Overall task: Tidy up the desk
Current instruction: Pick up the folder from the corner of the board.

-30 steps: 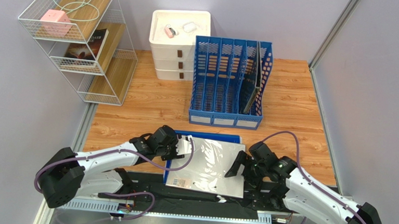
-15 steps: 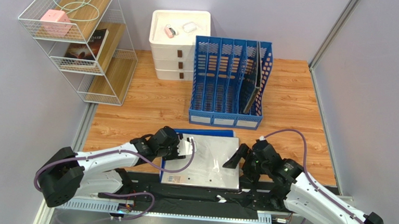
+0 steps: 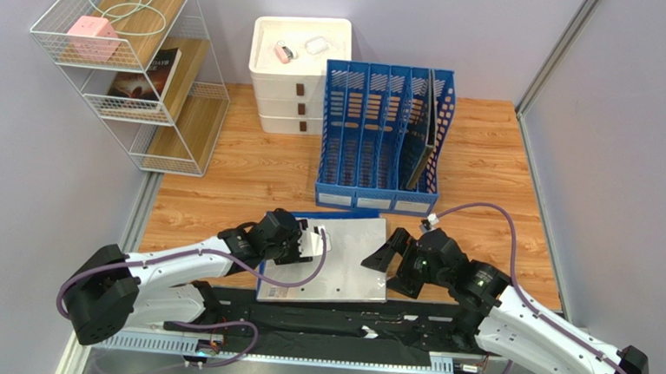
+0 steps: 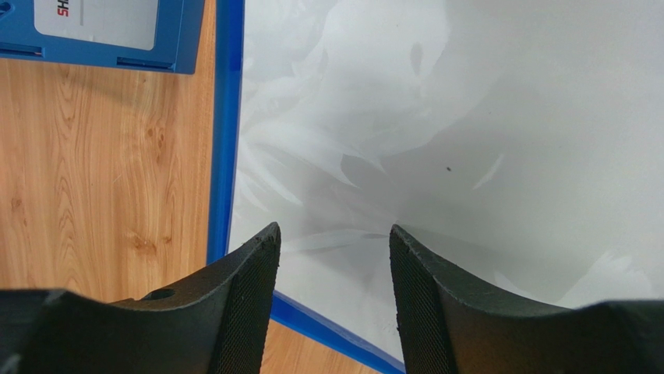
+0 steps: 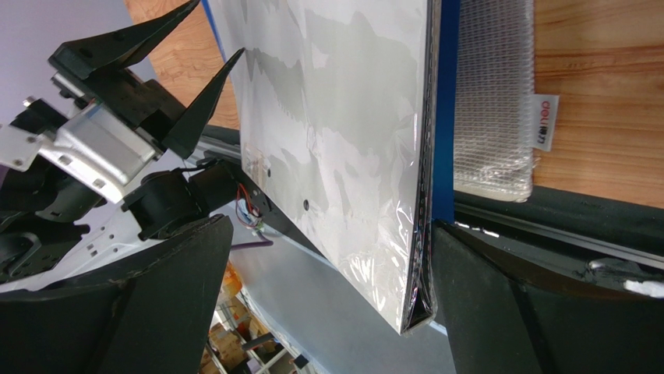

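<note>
Where the grippers meet: at one silver plastic-wrapped packet (image 3: 328, 261), lying at the near edge of the desk (image 3: 250, 169).
Left gripper (image 3: 316, 240): fingers parted a moderate way at the packet's left edge, clamping nothing.
Right gripper (image 3: 379, 252): jaws spread wide, raised over the packet's right edge.
Under the packet: one blue folder (image 3: 339, 215).
Right wrist view alone: one mesh pouch (image 5: 495, 93) just beside the folder.
Top and left wrist views: one blue file rack. Top view alone: one white drawer unit (image 3: 298, 72) with three drawers, one wire shelf (image 3: 135, 62).
Desk: it bears the folder, rack and drawer unit.
</note>
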Controlling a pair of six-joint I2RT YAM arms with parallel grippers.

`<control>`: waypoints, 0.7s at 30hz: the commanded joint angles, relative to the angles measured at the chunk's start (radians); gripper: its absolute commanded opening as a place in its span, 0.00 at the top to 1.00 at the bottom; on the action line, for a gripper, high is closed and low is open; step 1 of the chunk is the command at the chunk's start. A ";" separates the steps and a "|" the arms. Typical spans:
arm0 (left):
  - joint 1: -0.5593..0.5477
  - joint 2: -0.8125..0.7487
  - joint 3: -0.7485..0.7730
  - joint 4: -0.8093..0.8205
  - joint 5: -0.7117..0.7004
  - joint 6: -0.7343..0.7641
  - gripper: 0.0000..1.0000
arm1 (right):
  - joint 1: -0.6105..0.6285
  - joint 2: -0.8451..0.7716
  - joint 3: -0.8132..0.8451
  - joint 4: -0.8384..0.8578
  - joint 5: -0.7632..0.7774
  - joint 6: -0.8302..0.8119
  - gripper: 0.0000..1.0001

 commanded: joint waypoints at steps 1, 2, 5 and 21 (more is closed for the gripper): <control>-0.022 0.027 0.007 -0.014 0.047 -0.030 0.40 | 0.030 0.002 -0.026 0.294 0.032 0.088 0.00; -0.022 0.027 0.008 -0.014 0.047 -0.030 0.40 | 0.033 0.006 -0.024 0.300 0.040 0.088 0.00; -0.022 0.024 0.008 -0.010 0.047 -0.033 0.40 | 0.061 0.015 0.003 0.303 0.057 0.094 0.00; -0.022 -0.128 0.045 -0.108 -0.045 -0.016 0.40 | 0.200 -0.084 -0.105 0.055 0.212 0.191 0.00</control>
